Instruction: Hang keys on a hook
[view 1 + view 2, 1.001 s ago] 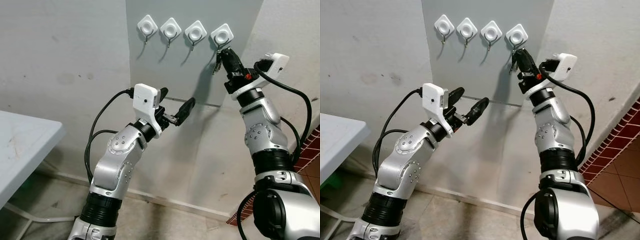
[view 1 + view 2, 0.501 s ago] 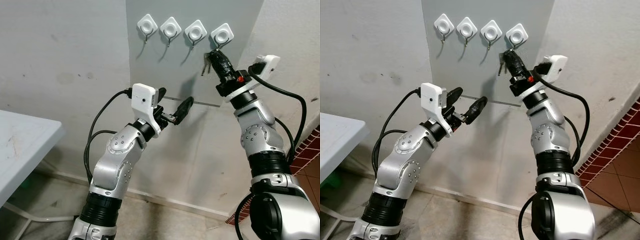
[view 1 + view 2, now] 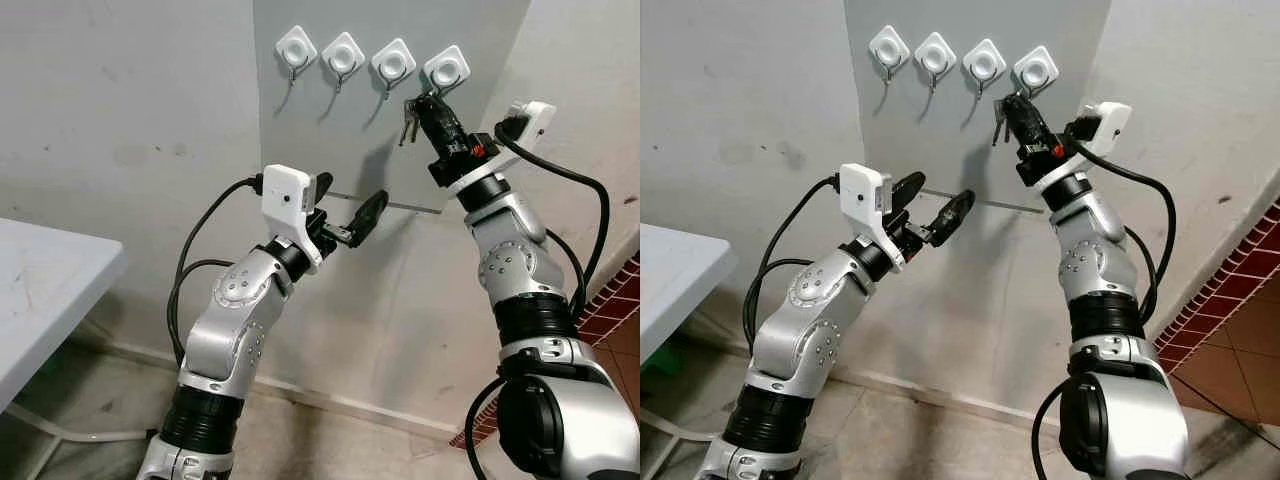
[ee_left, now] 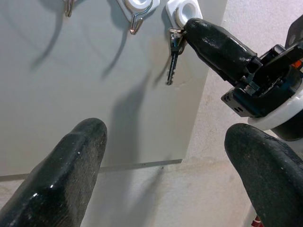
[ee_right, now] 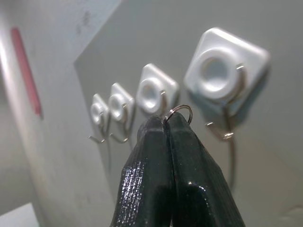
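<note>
Four white diamond-shaped hooks sit in a row on a grey wall panel [image 3: 330, 130]. My right gripper [image 3: 424, 103] is raised just below and left of the rightmost hook [image 3: 446, 70], shut on the keys. The keys [image 3: 408, 122] dangle from its tip against the panel. In the right wrist view the key ring [image 5: 180, 113] sticks out between the closed fingertips [image 5: 156, 142], close to the hook's wire [image 5: 222, 135] but apart from it. My left gripper [image 3: 350, 200] hovers lower and further left, open and holding nothing, and its wrist view shows the keys [image 4: 174, 56].
The other three hooks [image 3: 343, 55] carry nothing. A white table [image 3: 40, 290] stands at the left. Red tiles [image 3: 620, 320] show at the lower right, and a pale floor [image 3: 100, 400] lies below the wall.
My right gripper has shifted a little left from directly under the rightmost hook, carrying the keys. The left arm has barely moved.
</note>
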Available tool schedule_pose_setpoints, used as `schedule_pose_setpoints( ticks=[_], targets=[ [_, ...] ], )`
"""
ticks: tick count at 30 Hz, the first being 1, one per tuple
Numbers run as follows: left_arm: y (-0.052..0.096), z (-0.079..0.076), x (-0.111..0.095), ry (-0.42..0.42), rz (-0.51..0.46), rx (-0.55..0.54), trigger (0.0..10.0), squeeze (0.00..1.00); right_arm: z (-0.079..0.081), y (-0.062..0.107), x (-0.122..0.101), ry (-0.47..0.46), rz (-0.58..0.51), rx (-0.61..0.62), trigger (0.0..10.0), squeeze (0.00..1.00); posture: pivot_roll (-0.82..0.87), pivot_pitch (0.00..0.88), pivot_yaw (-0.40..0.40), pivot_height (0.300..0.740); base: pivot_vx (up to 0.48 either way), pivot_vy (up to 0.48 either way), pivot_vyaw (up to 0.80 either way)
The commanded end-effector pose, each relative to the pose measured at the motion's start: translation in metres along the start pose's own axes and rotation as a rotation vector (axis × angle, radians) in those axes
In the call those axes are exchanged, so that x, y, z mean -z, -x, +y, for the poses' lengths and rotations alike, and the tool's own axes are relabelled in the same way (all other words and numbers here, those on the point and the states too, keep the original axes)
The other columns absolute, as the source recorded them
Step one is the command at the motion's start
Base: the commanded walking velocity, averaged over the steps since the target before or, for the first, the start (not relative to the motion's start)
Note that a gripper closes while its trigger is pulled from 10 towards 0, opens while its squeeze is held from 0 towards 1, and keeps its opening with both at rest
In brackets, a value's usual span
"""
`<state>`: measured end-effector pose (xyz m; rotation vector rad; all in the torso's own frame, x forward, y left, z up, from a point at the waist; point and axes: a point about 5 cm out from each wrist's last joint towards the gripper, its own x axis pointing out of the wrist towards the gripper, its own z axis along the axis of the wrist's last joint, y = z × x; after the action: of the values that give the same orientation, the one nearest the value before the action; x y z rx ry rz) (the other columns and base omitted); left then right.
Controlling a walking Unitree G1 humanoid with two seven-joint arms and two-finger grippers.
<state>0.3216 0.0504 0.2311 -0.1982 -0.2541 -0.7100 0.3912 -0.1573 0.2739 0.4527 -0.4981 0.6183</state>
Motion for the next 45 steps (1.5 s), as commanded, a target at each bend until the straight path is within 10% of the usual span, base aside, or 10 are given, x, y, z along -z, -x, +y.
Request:
schedule_pose_setpoints(
  ticks=[1,35,36,45],
  targets=[
    [0.0,-0.002,-0.003,0.005,-0.006,-0.001,10.0,0.0,-0.002,-0.004,-0.01,-0.001,-0.027,0.001,10.0,0.0,-0.01,0.068,-0.041,0.74,0.0,0.0,0.0],
    [0.001,-0.002,-0.004,0.025,-0.01,-0.009,10.0,0.0,-0.018,0.022,0.017,-0.138,0.001,0.153,10.0,0.0,-0.01,0.077,-0.045,0.74,0.0,0.0,0.0],
    [0.001,-0.003,-0.004,0.025,-0.01,-0.01,10.0,0.0,-0.018,0.022,0.017,-0.145,-0.003,0.149,10.0,0.9,-0.01,0.077,-0.045,0.74,0.0,0.0,0.0],
    [0.001,-0.002,-0.004,0.04,-0.017,-0.026,10.0,0.0,-0.016,0.023,0.015,-0.089,-0.018,0.132,10.0,1.0,-0.01,0.068,-0.05,0.74,0.0,0.0,0.0]
  ],
)
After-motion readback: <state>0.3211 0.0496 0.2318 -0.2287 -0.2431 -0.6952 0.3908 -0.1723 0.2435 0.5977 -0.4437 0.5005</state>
